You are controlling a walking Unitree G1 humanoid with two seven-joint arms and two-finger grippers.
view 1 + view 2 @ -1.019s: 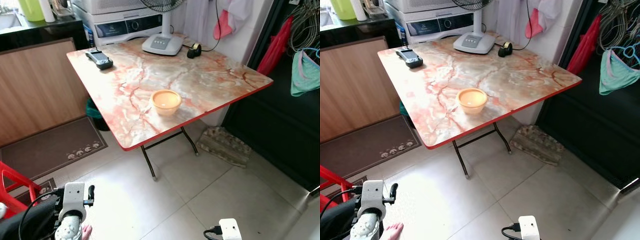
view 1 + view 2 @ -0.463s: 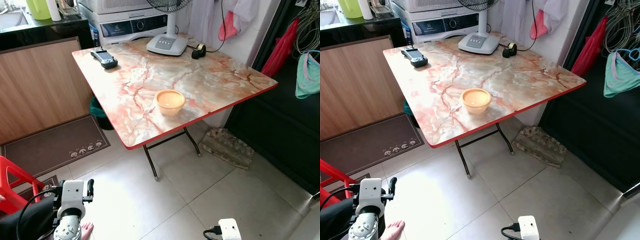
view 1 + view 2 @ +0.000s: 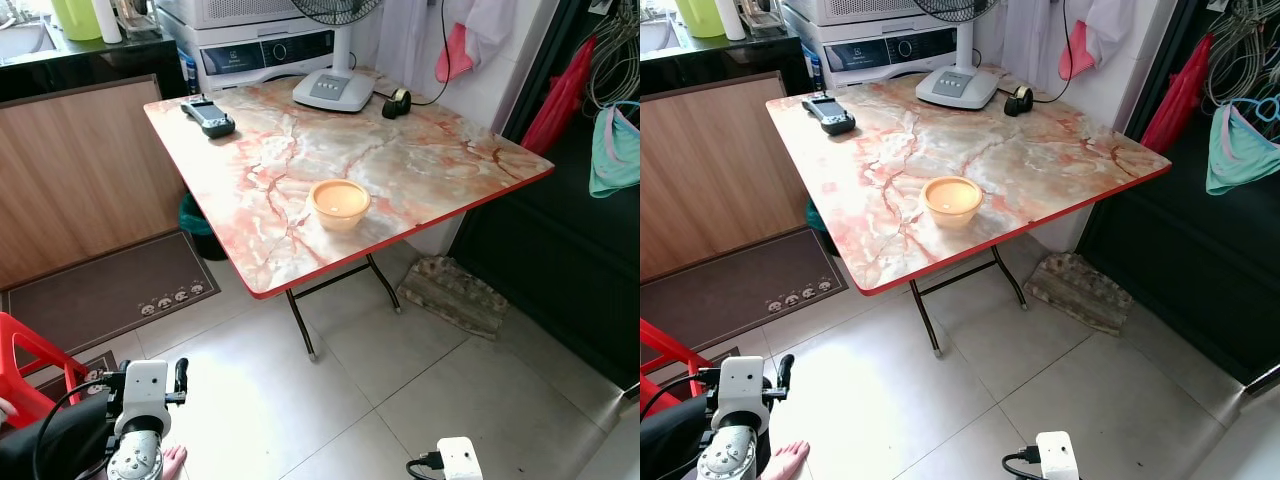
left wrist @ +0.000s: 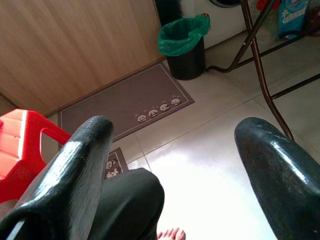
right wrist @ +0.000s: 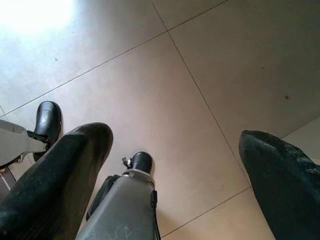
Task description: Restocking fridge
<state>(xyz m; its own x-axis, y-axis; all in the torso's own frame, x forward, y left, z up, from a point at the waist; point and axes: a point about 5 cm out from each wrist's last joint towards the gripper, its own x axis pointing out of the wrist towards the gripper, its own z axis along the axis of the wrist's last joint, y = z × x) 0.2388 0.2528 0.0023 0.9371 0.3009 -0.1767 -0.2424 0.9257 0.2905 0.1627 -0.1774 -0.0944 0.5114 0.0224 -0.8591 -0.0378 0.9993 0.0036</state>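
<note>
One orange bowl [image 3: 338,202] sits near the worktop [image 3: 430,160] edge — easy reach. My left pincer [image 4: 175,165] and right pincer [image 5: 175,175] hang low, both released, nothing held.

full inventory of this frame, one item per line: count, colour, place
Folding table: 1, orange-marbled top, red edge, centre.
Bowl: 1, orange, on table near front edge.
Fan base: 1, white, table's far side.
Tape roll: 1, dark, beside fan base.
Handheld device: 1, dark grey, table's far-left corner.
Doormats: 2, brown, floor left of table.
Bin: 1, black, green liner, under table.
Stool: 1, red, lower left.
Bare foot: 1, a person's, by left arm.
Left gripper: open, low over floor.
Right gripper: open, over tiles.
</note>
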